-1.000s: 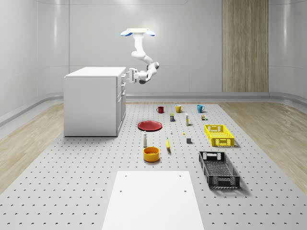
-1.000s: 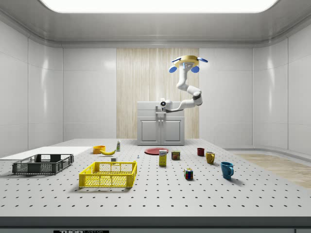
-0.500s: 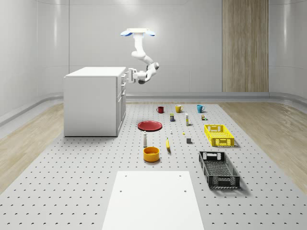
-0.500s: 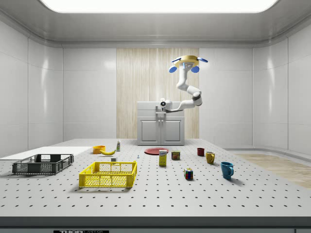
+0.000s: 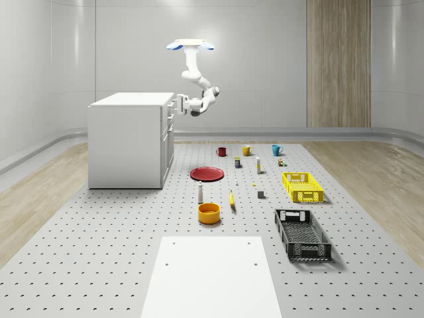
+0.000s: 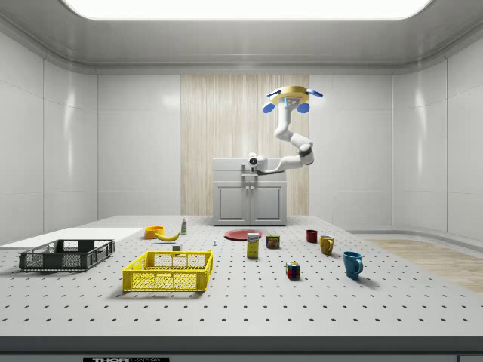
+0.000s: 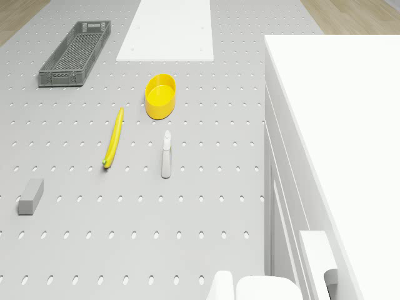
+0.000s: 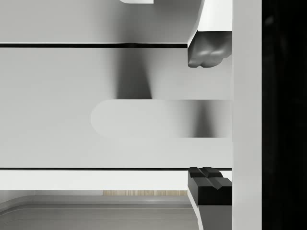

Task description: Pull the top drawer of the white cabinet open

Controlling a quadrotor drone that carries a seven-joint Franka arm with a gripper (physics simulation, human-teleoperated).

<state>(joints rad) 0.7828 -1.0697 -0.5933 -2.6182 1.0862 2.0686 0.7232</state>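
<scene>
Wrist view: gripper [image 8: 209, 117] spread wide, fingertips [image 8: 207, 51] either side of top drawer's handle [image 8: 158, 118], on white cabinet [image 5: 129, 139] front. Drone [image 5: 191, 45] hovering beside cabinet. Grasp stage, seemingly; next, clamp handle, then pull straight out.

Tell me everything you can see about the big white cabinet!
The white cabinet is a plain, boxy block with a flat top, standing on the holey grey floor. Its front has a top drawer with a rounded bar handle, and panelled doors below. The drawer looks closed. The claw reaches around the handle, while the drone hovers beside the cabinet.
</scene>
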